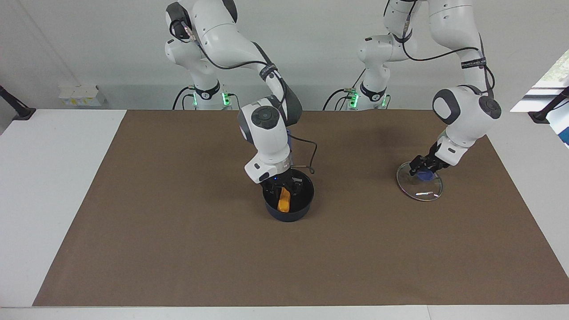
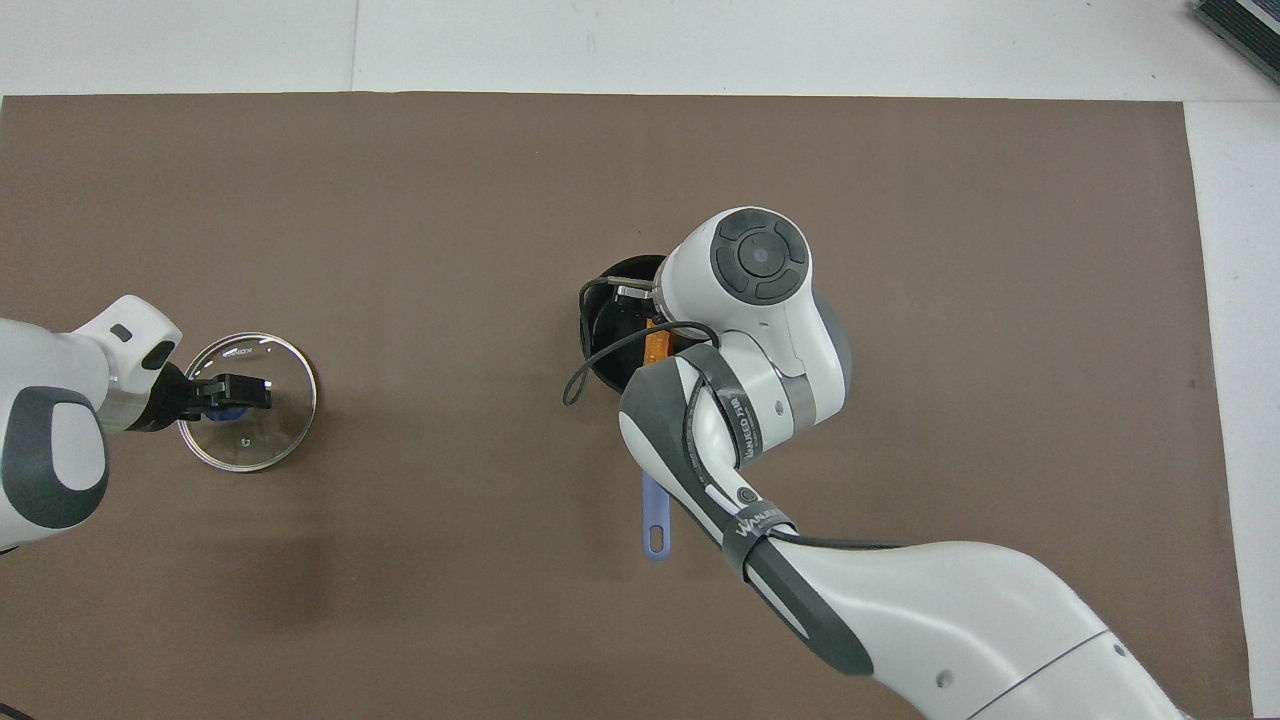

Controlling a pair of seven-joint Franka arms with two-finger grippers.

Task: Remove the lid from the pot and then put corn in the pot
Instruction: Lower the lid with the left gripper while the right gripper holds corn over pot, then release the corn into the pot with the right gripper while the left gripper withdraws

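R hand sits low in the pot mouth, fingers spread w/ the corn between them, lying inside the pot; can't tell if they touch it. Pot is mid-counter, handle twd the robots. L hand is down at the lid knob; grip can't be told. Lid lies flat on the counter at the L arm's end, well apart from the pot.

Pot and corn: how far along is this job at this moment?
Done: the glass lid is off the saucepan and lies on the brown mat toward the left arm's end, the left gripper at its blue knob. In hand: the corn cob is inside the saucepan, the right gripper right over it. Left: both arms draw back.
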